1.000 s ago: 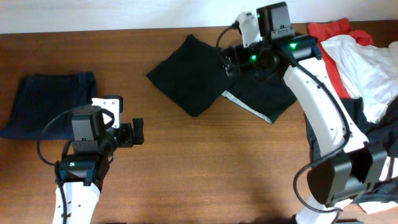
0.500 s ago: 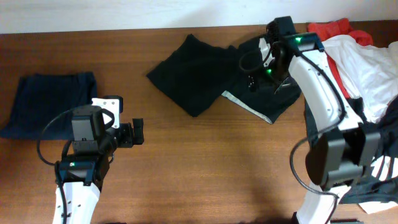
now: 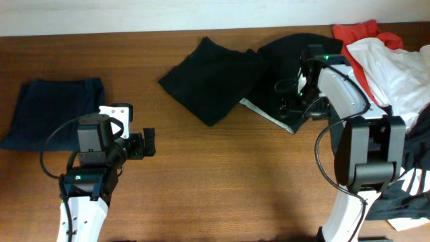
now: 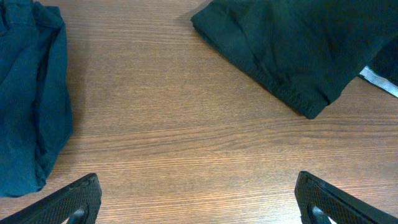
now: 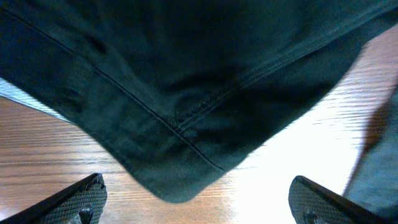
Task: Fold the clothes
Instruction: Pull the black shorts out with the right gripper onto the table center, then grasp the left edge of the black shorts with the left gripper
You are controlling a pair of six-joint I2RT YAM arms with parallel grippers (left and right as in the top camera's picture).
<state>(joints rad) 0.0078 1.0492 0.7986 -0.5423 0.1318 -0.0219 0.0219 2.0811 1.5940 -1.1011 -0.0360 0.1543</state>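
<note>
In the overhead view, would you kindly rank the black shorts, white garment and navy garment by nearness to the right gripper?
From the right gripper:
1. black shorts, just beneath it.
2. white garment, at the view's right edge.
3. navy garment, far left end.

1. Black shorts (image 3: 215, 84): one pair.
2. Navy garment (image 3: 50, 111): one.
3. Red garment (image 3: 356, 31): one.
4. White garment (image 3: 396, 70): one.
5. Black piece with white print (image 3: 416, 181): one, partly seen at the picture's edge.
6. Garments that can be told apart: five; the heap on the right may hide others.
7. Robot arms: two, the left arm (image 3: 84, 198) and the right arm (image 3: 346, 97).
8. Hands: two, the left hand (image 3: 148, 142) and the right hand (image 5: 196, 186), with two fingers each, four in all.
9. Worktop (image 3: 222, 185): one.
</note>
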